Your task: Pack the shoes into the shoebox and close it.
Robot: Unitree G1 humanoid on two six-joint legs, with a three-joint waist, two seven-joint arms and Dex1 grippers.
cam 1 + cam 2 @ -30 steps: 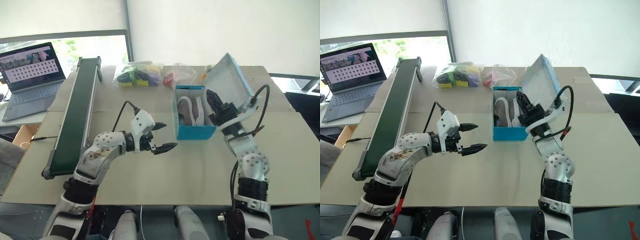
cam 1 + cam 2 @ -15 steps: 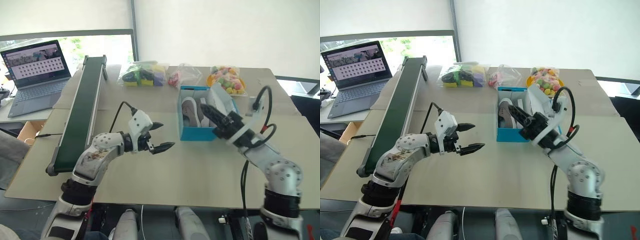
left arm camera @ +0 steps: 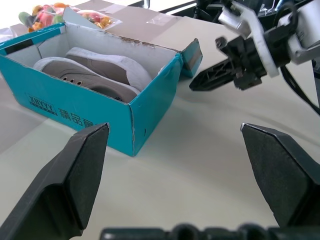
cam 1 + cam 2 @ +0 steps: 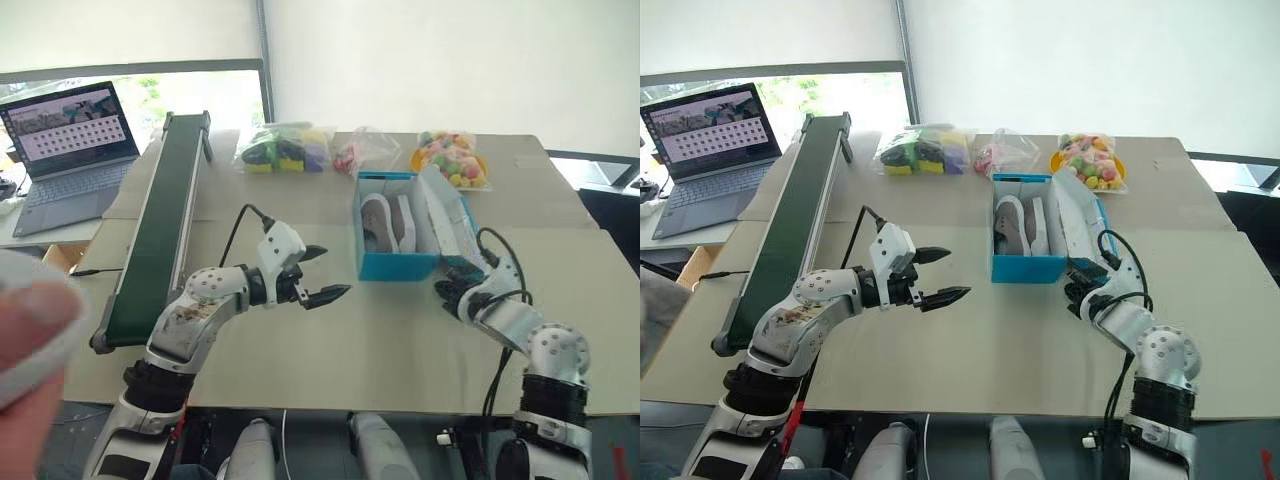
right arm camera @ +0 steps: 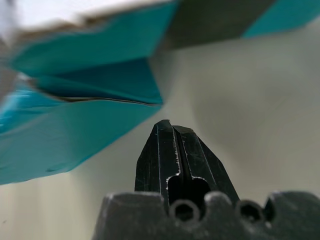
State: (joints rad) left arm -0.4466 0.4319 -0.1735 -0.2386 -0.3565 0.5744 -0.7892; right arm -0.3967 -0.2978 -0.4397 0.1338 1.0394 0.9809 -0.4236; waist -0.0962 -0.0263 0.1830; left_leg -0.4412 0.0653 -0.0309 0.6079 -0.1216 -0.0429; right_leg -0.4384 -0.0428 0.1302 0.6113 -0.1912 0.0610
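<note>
The turquoise shoebox (image 4: 394, 264) stands open in the middle of the table. Both grey shoes (image 4: 385, 221) lie side by side inside it. Its flap lid (image 4: 446, 222) leans half raised along the box's right side, white face towards the shoes. My right gripper (image 4: 445, 290) is shut and empty, low over the table by the box's front right corner, just under the lid's edge; the left wrist view shows it (image 3: 200, 82) apart from the box (image 3: 85, 107). My left gripper (image 4: 335, 270) hangs open and empty to the left of the box.
A dark green conveyor belt (image 4: 160, 220) runs along the left of the table, with a laptop (image 4: 65, 140) beyond it. Clear bags of colourful items (image 4: 285, 150) lie behind the box, and another bag (image 4: 450, 155) at the back right. A blurred hand (image 4: 30, 320) shows at the near left.
My right gripper has come down from the raised lid to the table by the box's front right corner. The lid has dropped from high up to half raised. A hand has appeared.
</note>
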